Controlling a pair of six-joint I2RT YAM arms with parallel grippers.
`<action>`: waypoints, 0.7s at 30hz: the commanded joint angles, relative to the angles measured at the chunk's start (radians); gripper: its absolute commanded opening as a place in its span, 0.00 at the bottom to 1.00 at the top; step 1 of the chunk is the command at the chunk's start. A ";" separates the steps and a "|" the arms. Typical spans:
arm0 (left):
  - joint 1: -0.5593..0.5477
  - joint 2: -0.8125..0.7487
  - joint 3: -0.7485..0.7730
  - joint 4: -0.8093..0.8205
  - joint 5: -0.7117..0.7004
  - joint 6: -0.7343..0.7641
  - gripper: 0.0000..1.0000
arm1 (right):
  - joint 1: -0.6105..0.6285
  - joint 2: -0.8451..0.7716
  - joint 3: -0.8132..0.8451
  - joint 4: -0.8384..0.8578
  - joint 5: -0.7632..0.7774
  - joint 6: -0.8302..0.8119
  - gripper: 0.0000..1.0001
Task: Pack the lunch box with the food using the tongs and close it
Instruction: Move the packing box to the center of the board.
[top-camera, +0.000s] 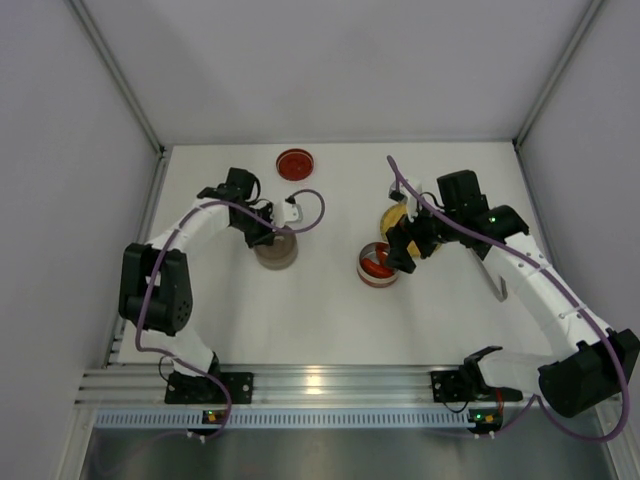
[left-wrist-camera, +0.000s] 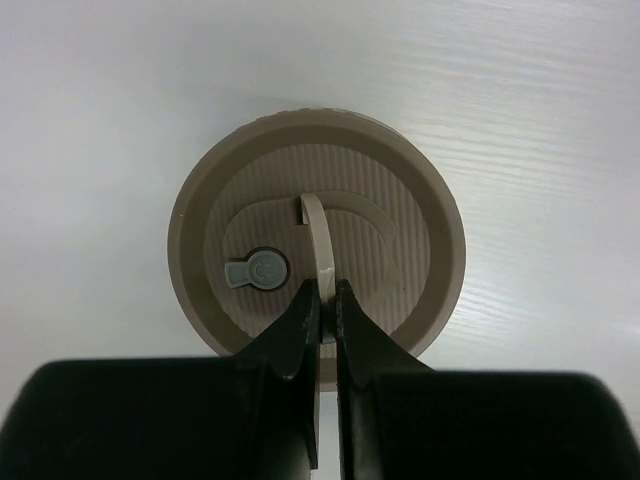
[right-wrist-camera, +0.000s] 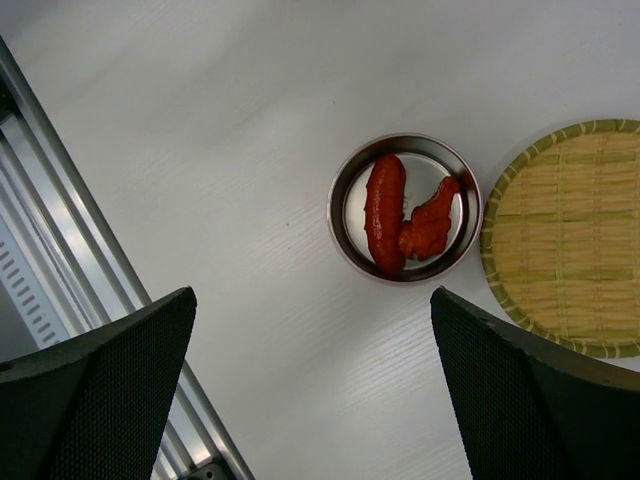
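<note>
The lunch box (right-wrist-camera: 346, 178) is a round steel tin with two elongated red pieces of food (right-wrist-camera: 387, 212) lying in it; from above it shows at mid-table (top-camera: 378, 268). My right gripper (right-wrist-camera: 312, 292) hangs open above the table just beside the tin (top-camera: 400, 248), with nothing between its fingers. My left gripper (left-wrist-camera: 327, 290) is shut on the thin upright handle strip of a round ribbed beige lid (left-wrist-camera: 400, 230). From above, that lid (top-camera: 276, 252) sits left of centre under the left gripper (top-camera: 277, 232). The tongs lie at the right of the table, partly under the right arm.
A round yellow woven plate (right-wrist-camera: 570, 235) lies right against the tin, partly under the right arm (top-camera: 392, 217). A small round red dish (top-camera: 295, 163) sits near the back wall. Aluminium rails (top-camera: 320, 385) run along the near edge.
</note>
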 joint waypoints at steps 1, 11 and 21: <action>-0.054 0.008 -0.123 -0.409 0.029 0.145 0.00 | -0.022 -0.029 0.044 0.013 -0.018 -0.012 0.99; -0.239 -0.285 -0.386 -0.436 0.071 0.149 0.09 | -0.023 -0.052 0.064 -0.003 -0.015 0.013 0.99; -0.375 -0.361 -0.446 -0.357 0.090 0.037 0.26 | -0.023 -0.072 0.065 -0.020 -0.007 0.020 0.99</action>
